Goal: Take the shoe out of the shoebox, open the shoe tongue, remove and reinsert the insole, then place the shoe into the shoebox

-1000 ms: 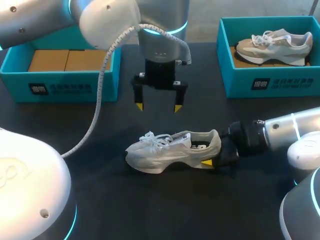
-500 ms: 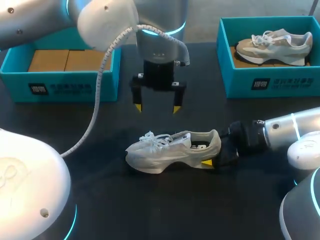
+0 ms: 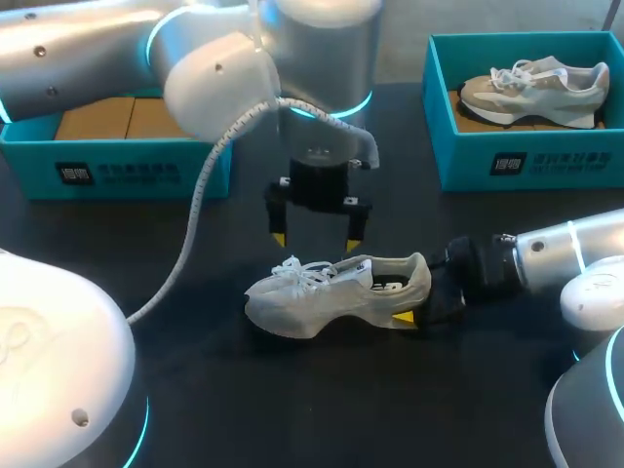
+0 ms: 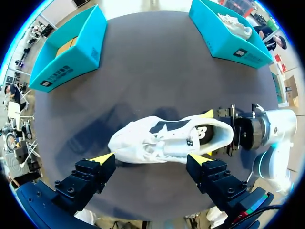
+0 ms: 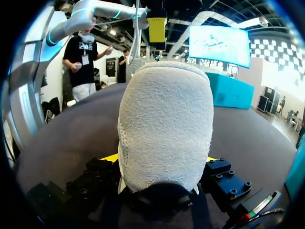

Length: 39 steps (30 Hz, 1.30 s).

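Now: on the table (image 3: 292,409), the shoeless shoebox (image 3: 117,171) waits at the far left corner. The shoe (image 3: 336,292) lies mid-table. Our right gripper (image 4: 212,134) pinches its heel, presumably as an anchor. Our left gripper (image 3: 315,239) hovers above the laces with fingers spread, likely for the tongue.

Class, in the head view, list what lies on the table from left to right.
Teal cardboard shoebox with brown inserts → white lace-up shoe on the black table → second teal shoebox, holding another pale shoe.
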{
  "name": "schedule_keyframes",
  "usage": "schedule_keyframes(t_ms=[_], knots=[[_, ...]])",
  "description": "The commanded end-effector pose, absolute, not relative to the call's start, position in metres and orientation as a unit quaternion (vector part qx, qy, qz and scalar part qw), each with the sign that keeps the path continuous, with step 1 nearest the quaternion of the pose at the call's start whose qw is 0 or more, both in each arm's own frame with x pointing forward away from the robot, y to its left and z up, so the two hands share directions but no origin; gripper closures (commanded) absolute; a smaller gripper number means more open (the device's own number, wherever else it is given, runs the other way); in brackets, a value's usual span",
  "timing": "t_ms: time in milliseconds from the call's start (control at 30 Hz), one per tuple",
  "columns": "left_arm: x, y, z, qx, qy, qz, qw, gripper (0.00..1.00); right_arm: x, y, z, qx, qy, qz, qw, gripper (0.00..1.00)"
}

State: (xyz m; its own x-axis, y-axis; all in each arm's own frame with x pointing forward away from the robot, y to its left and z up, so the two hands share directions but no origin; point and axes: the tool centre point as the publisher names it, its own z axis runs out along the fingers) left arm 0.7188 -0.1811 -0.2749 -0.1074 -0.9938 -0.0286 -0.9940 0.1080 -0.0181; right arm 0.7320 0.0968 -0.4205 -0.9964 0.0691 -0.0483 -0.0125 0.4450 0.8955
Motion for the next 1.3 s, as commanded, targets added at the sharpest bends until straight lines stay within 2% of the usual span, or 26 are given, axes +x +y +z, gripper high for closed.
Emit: schedule_keyframes(t_ms=[33,767,1300], knots=[[0.727,-0.201,-0.292,-0.665,0.747,0.009,0.010,0.00,0.731,0.097,-0.420,0.017,0.850,0.526,0.040,1.00],[0.733,-0.243,-0.333,-0.629,0.775,0.059,-0.015,0.00,0.731,0.097,-0.420,0.017,0.850,0.526,0.040,1.00],[0.723,-0.209,-0.336,-0.636,0.764,0.106,0.011,0.00,0.731,0.097,-0.420,0.017,0.850,0.526,0.040,1.00]])
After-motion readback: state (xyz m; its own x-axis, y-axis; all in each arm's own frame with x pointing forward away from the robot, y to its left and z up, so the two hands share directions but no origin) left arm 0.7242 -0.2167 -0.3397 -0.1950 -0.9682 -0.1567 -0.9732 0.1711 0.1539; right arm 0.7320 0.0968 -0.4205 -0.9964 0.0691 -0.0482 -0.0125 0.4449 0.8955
